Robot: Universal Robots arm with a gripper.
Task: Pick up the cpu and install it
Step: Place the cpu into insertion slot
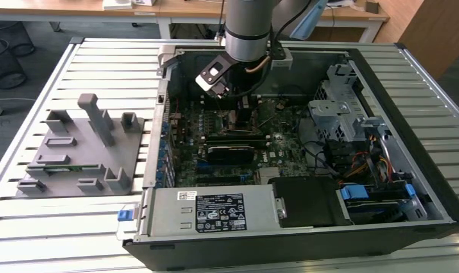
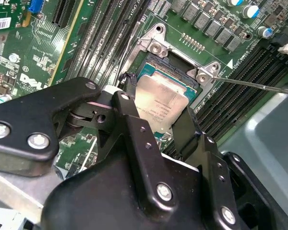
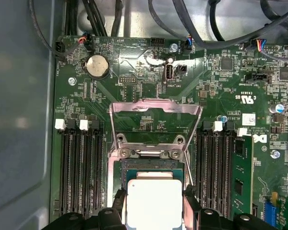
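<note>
Where the arm (image 1: 248,28) comes down steeply into the open computer case (image 1: 290,247), the gripper (image 1: 240,107) hangs over the CPU socket (image 3: 151,165) on the green motherboard (image 3: 221,86). Its two black fingers (image 2: 129,115) are drawn in to the chip's width and clamp the cpu (image 2: 162,103) by two opposite edges, with the silver top facing the wrist. In both wrist views the cpu sits between the fingertips directly over the socket and covers most of the opening. In the second wrist view it looks slightly tilted against the socket frame, and I cannot tell whether its underside touches the socket. The metal load plate (image 3: 154,115) stands flipped open beyond the socket's hinge edge, on the side away from the gripper body. Rows of black memory slots (image 3: 79,167) flank the socket on two sides, and a round coin battery (image 3: 98,65) lies beyond the open plate. In the exterior view a grey parts fixture (image 1: 77,151) rests on the slatted table (image 1: 62,227), well apart from the socket and outside the case on the exterior view's left.
</note>
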